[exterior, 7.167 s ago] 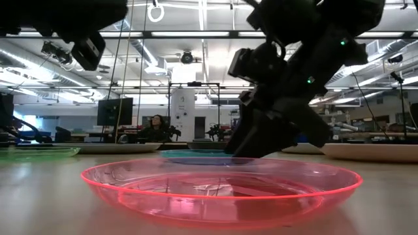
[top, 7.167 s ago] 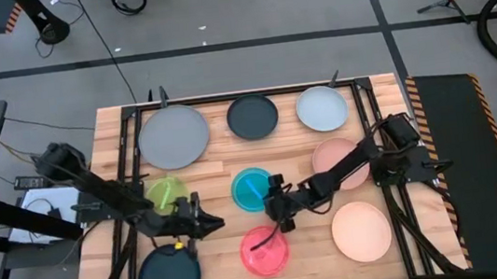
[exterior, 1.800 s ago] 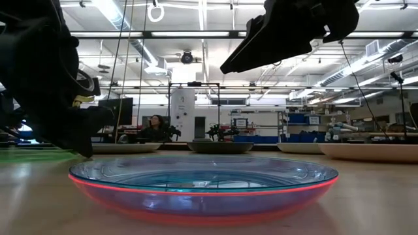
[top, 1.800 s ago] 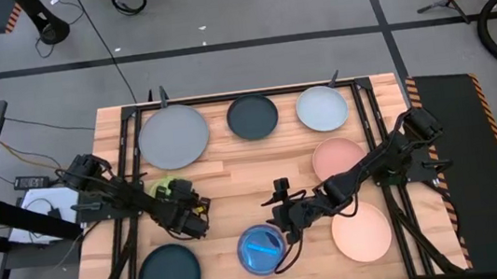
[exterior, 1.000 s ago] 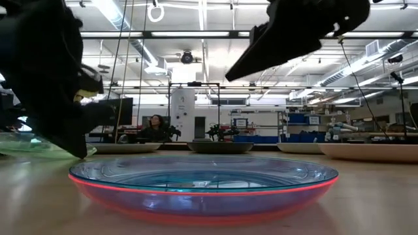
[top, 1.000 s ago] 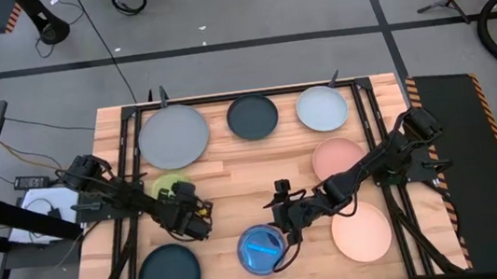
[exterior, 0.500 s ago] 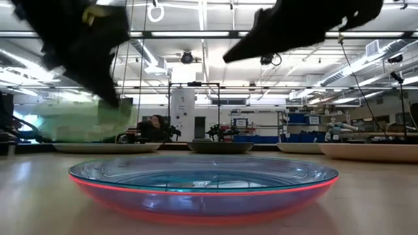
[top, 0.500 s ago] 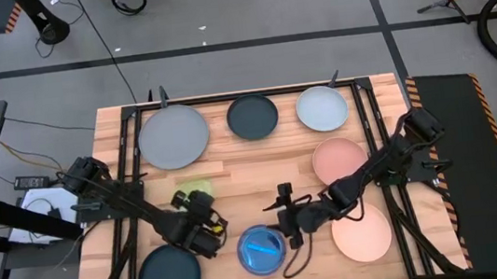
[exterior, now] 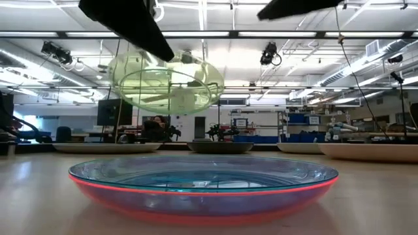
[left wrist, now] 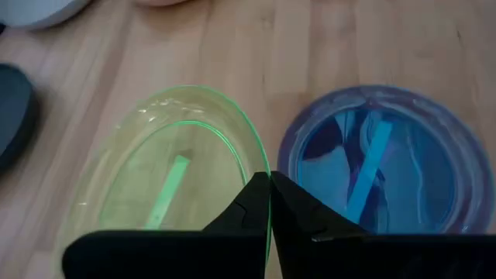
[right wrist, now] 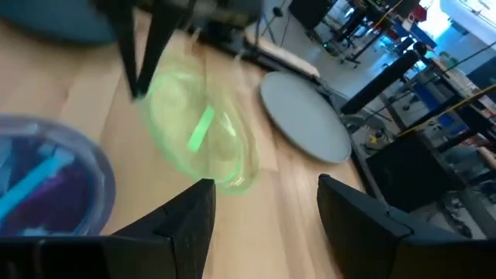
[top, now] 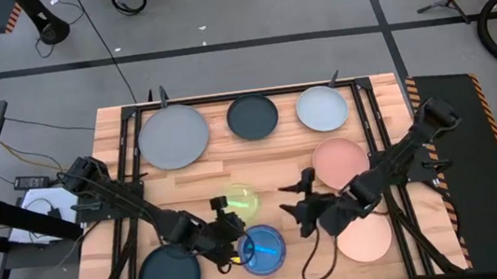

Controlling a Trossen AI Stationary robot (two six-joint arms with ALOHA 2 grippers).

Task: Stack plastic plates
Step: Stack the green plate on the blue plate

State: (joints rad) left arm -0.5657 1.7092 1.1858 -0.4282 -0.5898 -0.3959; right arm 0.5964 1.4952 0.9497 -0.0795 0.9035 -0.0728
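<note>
A translucent green plate point(top: 239, 200) hangs in the air, tilted, in my left gripper point(top: 229, 221), just left of and beyond a translucent teal plate point(top: 261, 249) that lies nested in a red plate point(exterior: 196, 199). My right gripper point(top: 295, 200) is open in the air to the right of that stack, touching nothing. On the table lie a large grey plate point(top: 173, 136), a black plate point(top: 252, 116), a pale blue plate point(top: 322, 108), two peach plates point(top: 340, 160) point(top: 370, 238) and a dark teal plate point(top: 168, 278). My left gripper point(left wrist: 269, 180) pinches the green plate's rim point(left wrist: 262, 159) between its two fingers, at the edge nearest the gripper. The fingers reach it from the table's near left, slanting. The plate point(exterior: 166, 81) is lifted clear of the table and tilted, stretching away beyond the fingertips.
The right arm point(top: 392, 165) crosses over the nearer peach plate. Metal frame rails point(top: 358, 108) run along the table's left and right sides. Bare wood point(top: 270, 160) lies in the table's middle, between the far row of plates and the stack.
My left gripper has lifted the green plate off the table and carried it right and toward the near edge, up to the teal-on-red stack; the plate now hangs tilted in the air. My right gripper has drawn up and to the right, away from the stack.
</note>
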